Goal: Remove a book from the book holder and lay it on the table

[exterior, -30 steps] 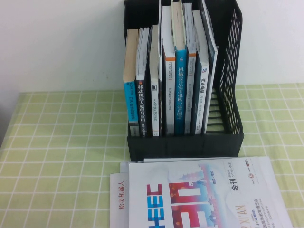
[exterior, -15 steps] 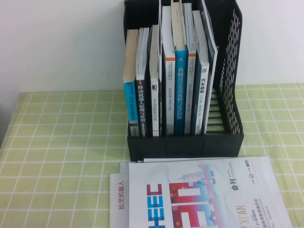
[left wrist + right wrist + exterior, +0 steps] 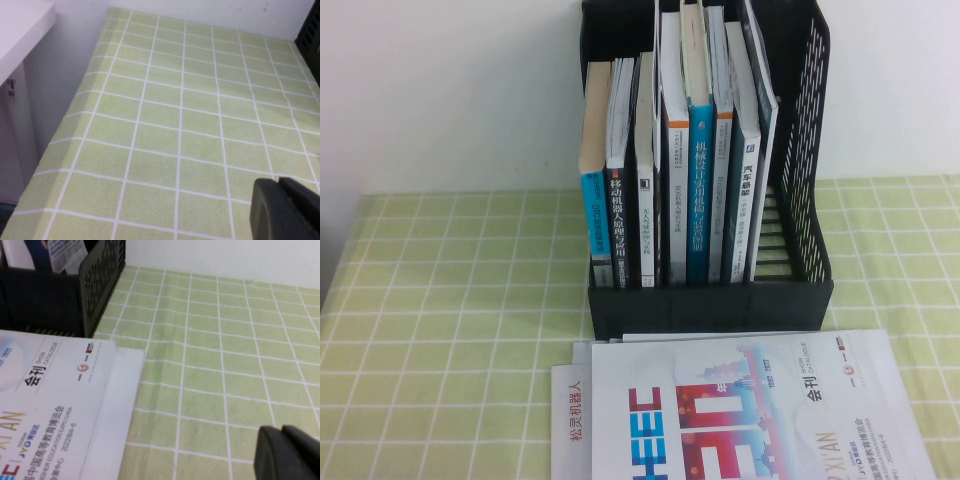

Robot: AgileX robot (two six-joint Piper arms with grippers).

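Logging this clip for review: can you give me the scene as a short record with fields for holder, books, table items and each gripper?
holder: black book holder, upright at the table's far side
books: about eight standing upright inside, including a blue-spined book
table items: catalogue lying flat on top of other papers in front of the holder, on a green checked tablecloth
left gripper: above bare cloth, holding nothing
right gripper: above cloth beside the catalogue, holding nothing

The high view looks down from the robot's side across the table (image 3: 440, 300) at the book holder (image 3: 705, 290), fairly near. The left wrist view sits low over bare table near its edge, the left gripper (image 3: 287, 210) at its corner. The right wrist view skims the catalogue (image 3: 50, 405) beside the holder, right gripper (image 3: 290, 455) showing; it shares holder and catalogue with the high view.
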